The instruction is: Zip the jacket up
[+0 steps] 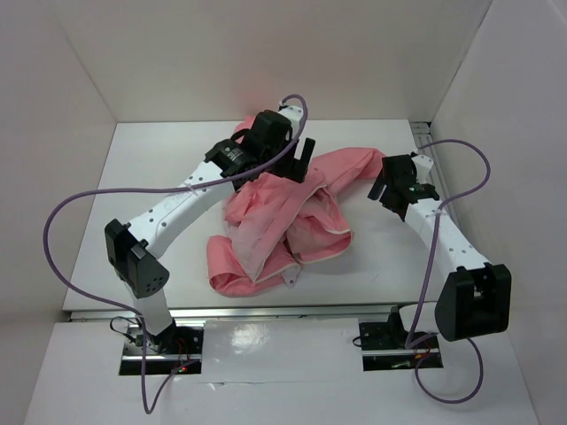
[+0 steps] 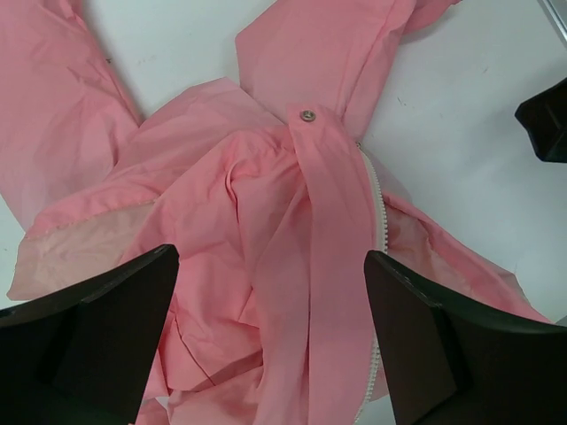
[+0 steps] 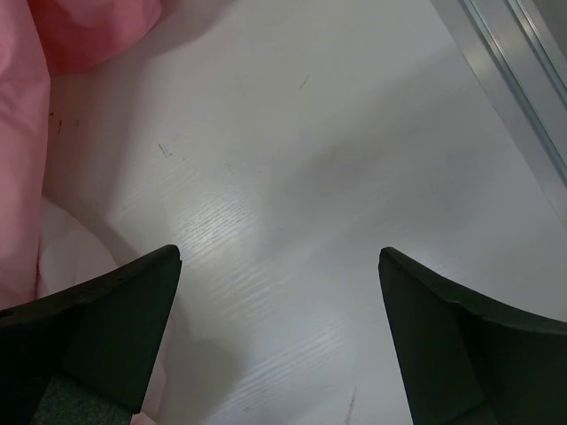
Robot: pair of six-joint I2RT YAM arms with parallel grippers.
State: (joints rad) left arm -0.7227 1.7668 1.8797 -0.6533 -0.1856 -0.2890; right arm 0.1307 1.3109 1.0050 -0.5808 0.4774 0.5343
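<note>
Salmon-pink soft fabric jacket [image 1: 283,221] crumpled on white desk [image 1: 151,177]. Left fingers [image 2: 97,319] and right fingers [image 3: 97,319] both apart, empty. Risk: white zipper teeth [image 2: 379,212] half buried, so a pinch may catch folds instead.

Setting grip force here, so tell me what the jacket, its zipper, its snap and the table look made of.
Jacket: thin woven fabric, matte, probably a light synthetic; it creases sharply and bunches. Zipper: small white teeth, likely plastic. Snap: grey and shiny, seemingly metal. Table: white, faintly grained with a soft sheen, perhaps laminate.
</note>
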